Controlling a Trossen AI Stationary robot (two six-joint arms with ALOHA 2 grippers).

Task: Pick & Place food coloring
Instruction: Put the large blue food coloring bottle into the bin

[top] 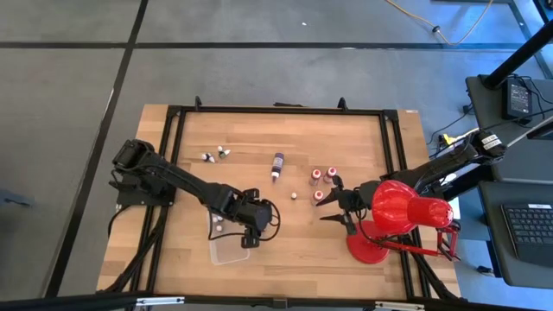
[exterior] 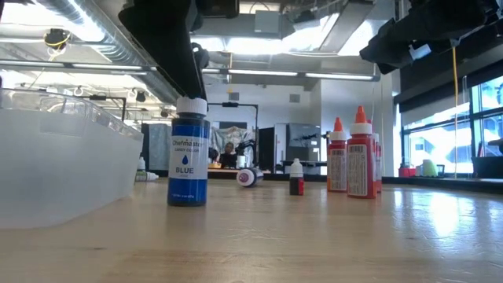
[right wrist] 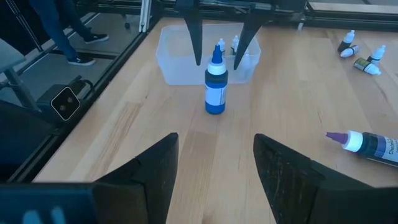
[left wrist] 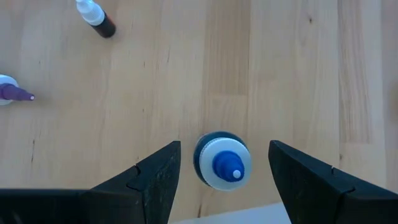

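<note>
blue bottle (left wrist: 222, 163) body under cap

We see a surface (left wrist: 292, 74) of pale, smooth, matt wood planks, a clear glossy plastic tray (right wrist: 180, 62), a blue bottle (right wrist: 216, 87) of shiny plastic with a paper-like label, and a glossy red lamp (top: 402, 207).

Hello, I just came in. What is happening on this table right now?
A two-arm robot is sorting food coloring bottles. The left claw hangs open straight over an upright blue bottle, one finger on each side, not gripping it. That bottle stands beside the clear tray, which already holds at least one small bottle. The right claw waits open near the red bottles. A purple bottle and other small ones lie on the table.
</note>
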